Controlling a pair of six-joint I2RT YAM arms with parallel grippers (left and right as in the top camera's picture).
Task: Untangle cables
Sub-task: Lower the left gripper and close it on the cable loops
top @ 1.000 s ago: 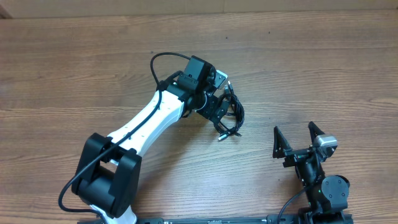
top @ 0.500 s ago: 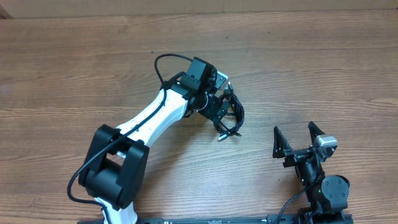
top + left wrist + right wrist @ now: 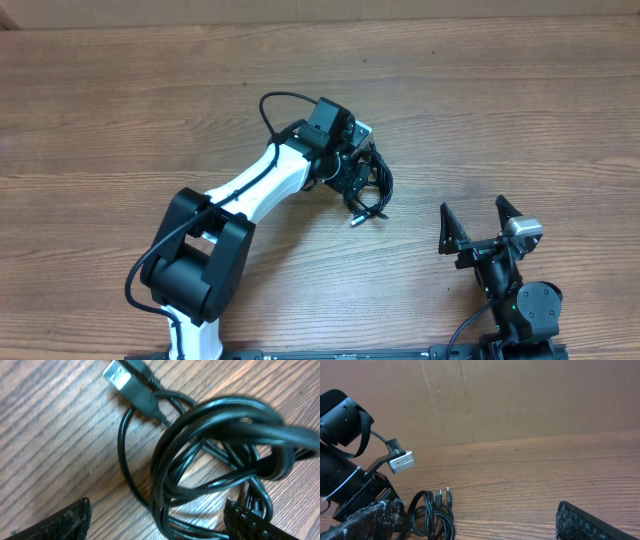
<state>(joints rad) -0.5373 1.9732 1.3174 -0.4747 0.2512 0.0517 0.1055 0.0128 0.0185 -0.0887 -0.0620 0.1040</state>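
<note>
The cables [image 3: 379, 186] are a small knotted bundle of thin black cords on the wooden table [image 3: 500, 110], right of centre. My left gripper [image 3: 352, 185] is down at the bundle's left side. In the left wrist view the cables [image 3: 220, 450] fill the frame, with a USB plug [image 3: 123, 383] at the top. My left gripper [image 3: 160, 522] is open, with cable loops lying between its fingertips. My right gripper [image 3: 480, 225] is open and empty, apart from the bundle to the left. The right wrist view shows the cables [image 3: 432, 515] at lower left, ahead of the right gripper [image 3: 480, 527].
The left arm's white link [image 3: 260, 185] stretches from the lower left toward the bundle. A brown cardboard wall [image 3: 520, 400] stands behind the table's far edge. The left wrist camera [image 3: 400, 461] shows above the bundle.
The left arm's lower links have swung to the right while its gripper stayed at the bundle, shifting slightly right. The cables and the right arm have not moved.
</note>
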